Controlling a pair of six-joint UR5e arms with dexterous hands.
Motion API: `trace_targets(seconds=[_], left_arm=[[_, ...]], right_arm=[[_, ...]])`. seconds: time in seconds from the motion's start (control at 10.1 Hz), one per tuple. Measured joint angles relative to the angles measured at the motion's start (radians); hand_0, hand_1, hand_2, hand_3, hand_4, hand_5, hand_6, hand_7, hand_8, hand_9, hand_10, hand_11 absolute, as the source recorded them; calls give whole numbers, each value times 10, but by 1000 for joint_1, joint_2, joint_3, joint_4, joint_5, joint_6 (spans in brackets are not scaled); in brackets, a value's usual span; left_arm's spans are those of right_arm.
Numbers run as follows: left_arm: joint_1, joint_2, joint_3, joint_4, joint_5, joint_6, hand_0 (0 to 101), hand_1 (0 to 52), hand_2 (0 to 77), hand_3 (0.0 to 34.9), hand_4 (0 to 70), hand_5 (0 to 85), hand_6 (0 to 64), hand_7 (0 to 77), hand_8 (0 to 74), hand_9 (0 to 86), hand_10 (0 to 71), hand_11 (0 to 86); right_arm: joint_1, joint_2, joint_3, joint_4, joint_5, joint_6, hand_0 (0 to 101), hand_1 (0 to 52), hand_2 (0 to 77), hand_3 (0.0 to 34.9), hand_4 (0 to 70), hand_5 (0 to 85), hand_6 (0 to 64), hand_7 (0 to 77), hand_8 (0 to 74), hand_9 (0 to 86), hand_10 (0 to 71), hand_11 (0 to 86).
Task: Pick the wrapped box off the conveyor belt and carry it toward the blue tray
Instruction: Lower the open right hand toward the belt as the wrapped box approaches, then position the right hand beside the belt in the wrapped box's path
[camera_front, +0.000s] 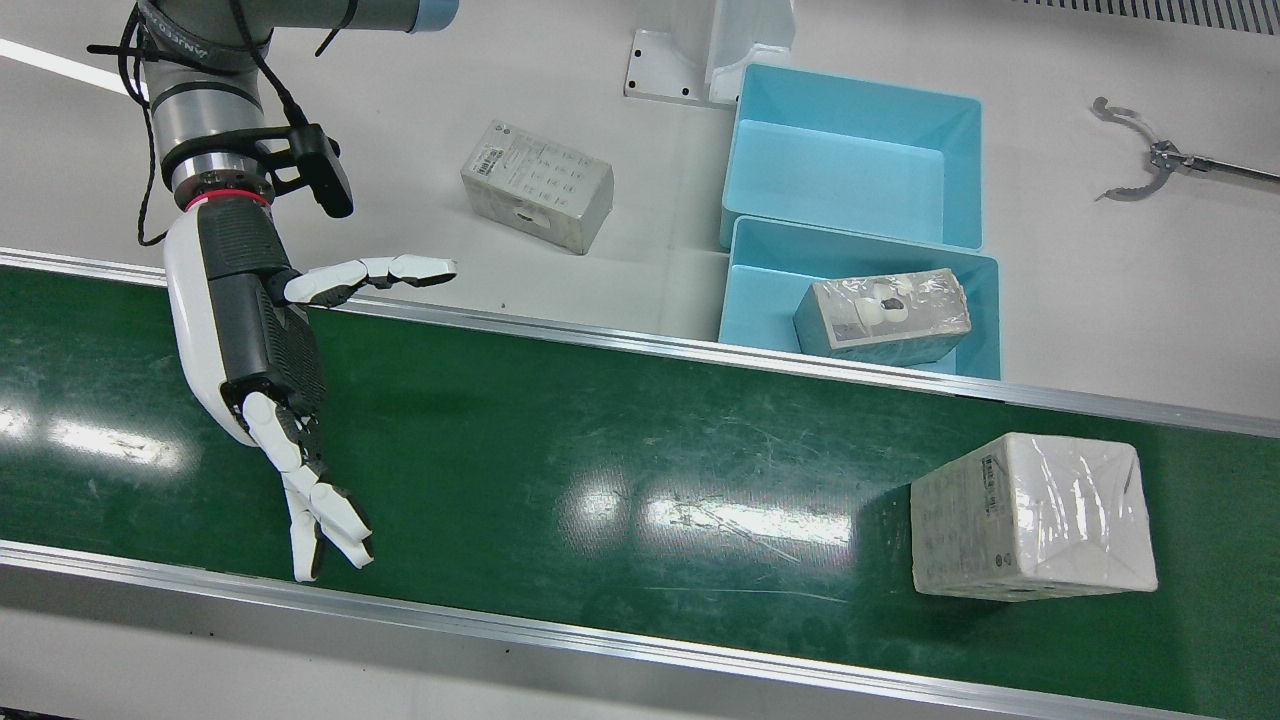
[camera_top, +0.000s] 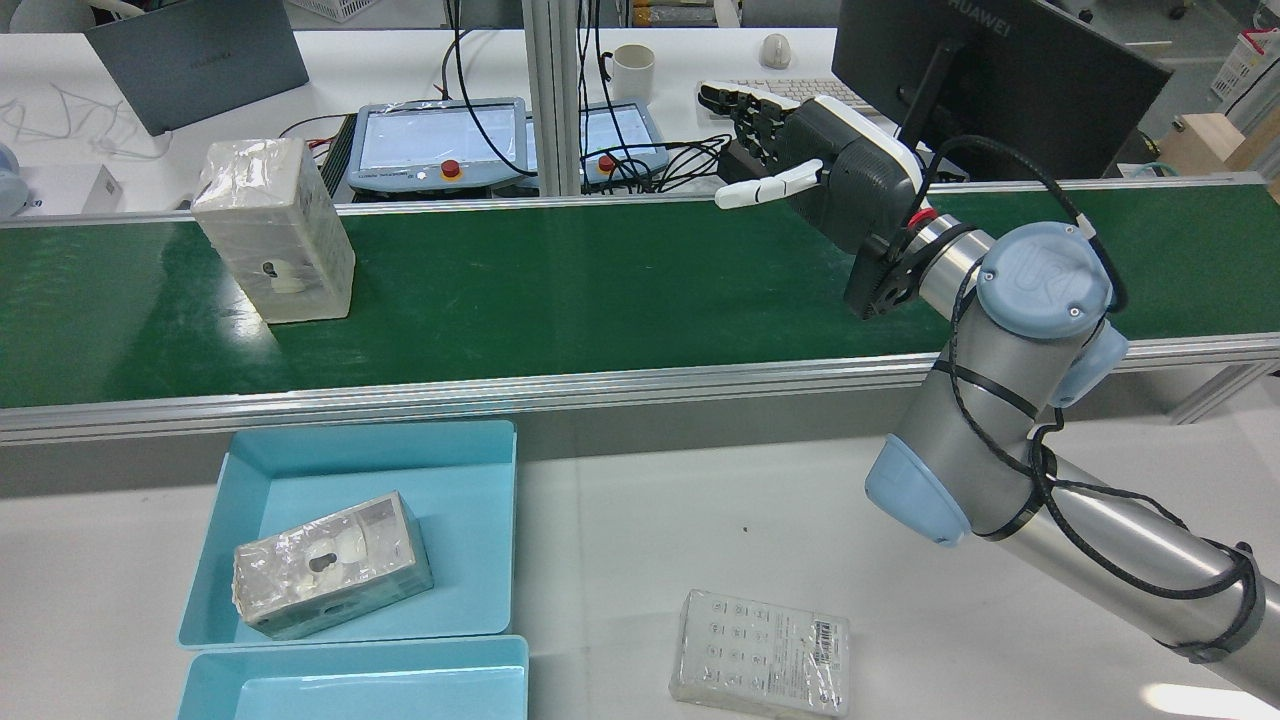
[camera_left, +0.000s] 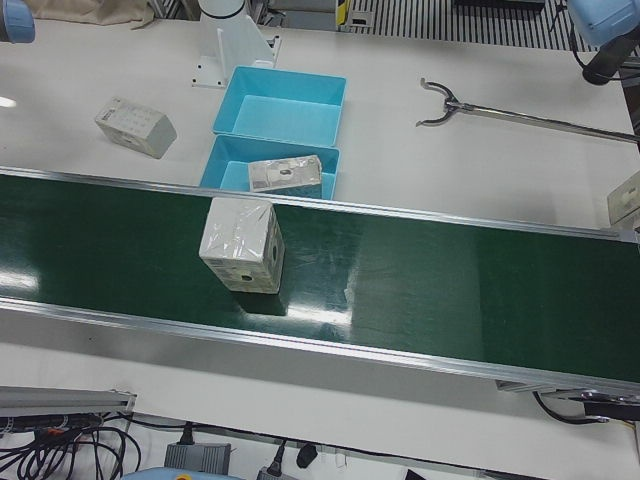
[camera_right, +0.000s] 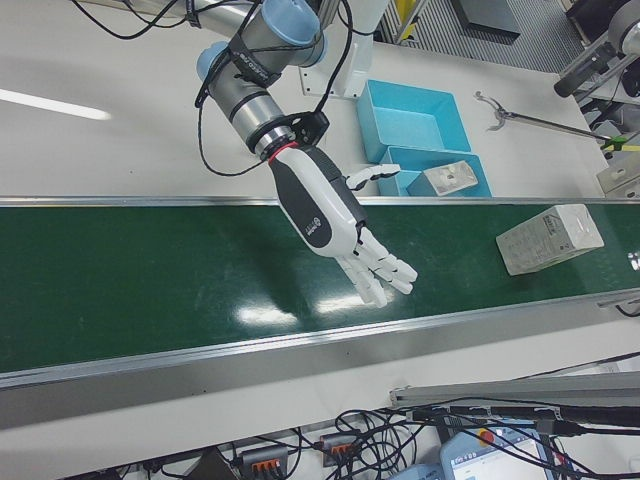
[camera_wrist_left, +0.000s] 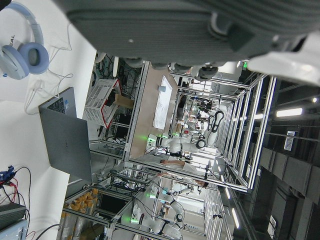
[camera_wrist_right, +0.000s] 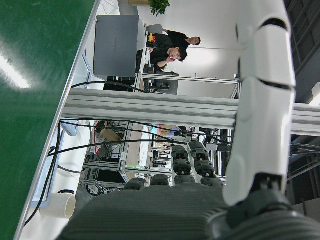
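The wrapped box (camera_front: 1035, 515) is white under clear film and stands on the green conveyor belt (camera_front: 600, 440), in front of the blue trays. It shows again in the rear view (camera_top: 275, 230), left-front view (camera_left: 242, 245) and right-front view (camera_right: 550, 238). My right hand (camera_front: 260, 340) hovers open over the belt, far along it from the box, with fingers spread and nothing in it (camera_top: 830, 170) (camera_right: 335, 215). My left hand (camera_wrist_left: 175, 25) shows only in its own view, as a dark palm with fingers apart, holding nothing. The nearer blue tray (camera_front: 765, 300) holds another wrapped box (camera_front: 885, 315).
A second, empty blue tray (camera_front: 850, 160) sits behind the first. A flat wrapped box (camera_front: 537, 185) lies on the white table beside the trays. A metal grabber tool (camera_front: 1140, 160) rests at the table's far side. Monitors, pendants and a mug (camera_top: 632, 72) stand beyond the belt.
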Motion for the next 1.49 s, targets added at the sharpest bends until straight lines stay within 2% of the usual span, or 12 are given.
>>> trace_targets(seconds=[1.19,1.49], left_arm=[[0,0,0,0,0,0,0,0,5,0,0,11,0,0,0,0,0,0],[0,0,0,0,0,0,0,0,11,0,0,11,0,0,0,0,0,0]], right_arm=[[-10,6,-26,3,5,1,470,131,136,3,98,104,5,65,0,16,0,16],[-12,7,-41,22,5,1,469,131,136,3,98,104,11,65,0,16,0,16]])
